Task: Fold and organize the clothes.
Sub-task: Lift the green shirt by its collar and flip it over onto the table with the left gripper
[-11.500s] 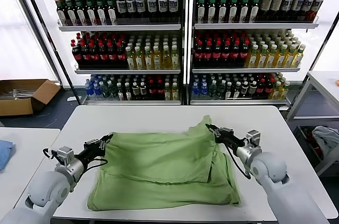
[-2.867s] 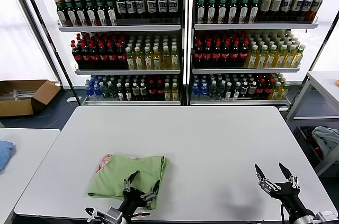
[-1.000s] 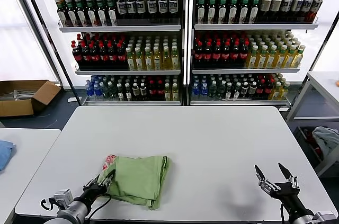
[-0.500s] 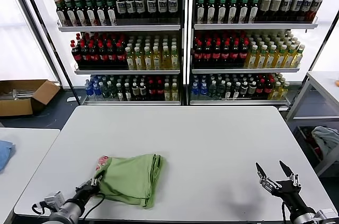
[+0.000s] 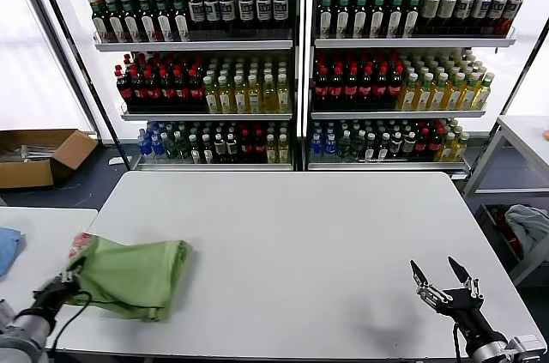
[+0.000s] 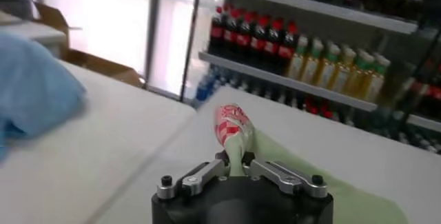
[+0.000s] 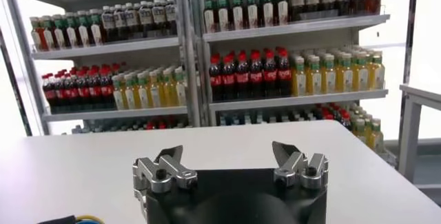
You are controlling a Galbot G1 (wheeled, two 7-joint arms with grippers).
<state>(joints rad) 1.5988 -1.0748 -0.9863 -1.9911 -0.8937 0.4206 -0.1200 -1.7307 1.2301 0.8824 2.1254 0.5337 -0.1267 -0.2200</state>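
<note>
The light green shirt is a folded bundle at the left edge of the big white table, its red-and-white print at the left end. My left gripper is shut on that left end. In the left wrist view the jaws pinch a green fold of the shirt, with the print just beyond. My right gripper is open and empty above the table's front right corner. The right wrist view shows its fingers spread wide over bare table.
A second white table stands to the left with a blue cloth on it, seen also in the left wrist view. Drink shelves fill the back. A cardboard box lies on the floor at left. A pale cloth lies off the right.
My left gripper has dragged the folded shirt leftward, from left of the table's middle to its left edge. The right gripper has opened and moved to the front right.
</note>
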